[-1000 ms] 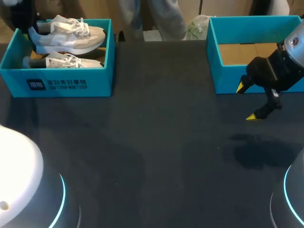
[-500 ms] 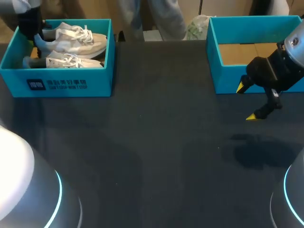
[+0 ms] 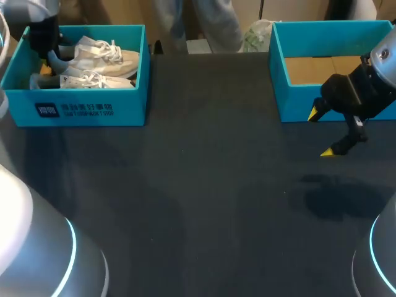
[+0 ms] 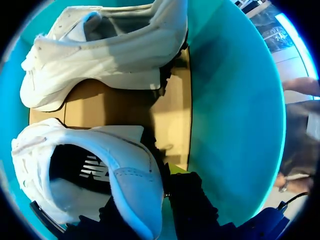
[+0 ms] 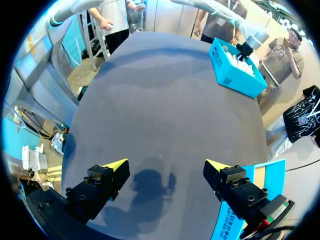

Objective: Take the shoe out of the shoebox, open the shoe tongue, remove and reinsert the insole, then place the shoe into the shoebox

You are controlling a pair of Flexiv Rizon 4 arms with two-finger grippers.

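Observation:
A teal shoebox stands at the table's far left with two white shoes in it. My left gripper is at the box's back left corner, shut on the heel of the upper white shoe, which leans over the second shoe. In the left wrist view the gripper pinches the heel collar of the held shoe, whose dark inside shows. The other shoe lies ahead on the cardboard floor, beside the teal wall. My right gripper hangs open over the table at the right, holding nothing.
A second teal box with a cardboard floor stands at the back right, just behind my right gripper. In the right wrist view its edge is beside the fingers and the shoebox is far across the dark table.
My left gripper has lowered the held shoe from above the shoebox's rim down into the box. The right arm has not moved.

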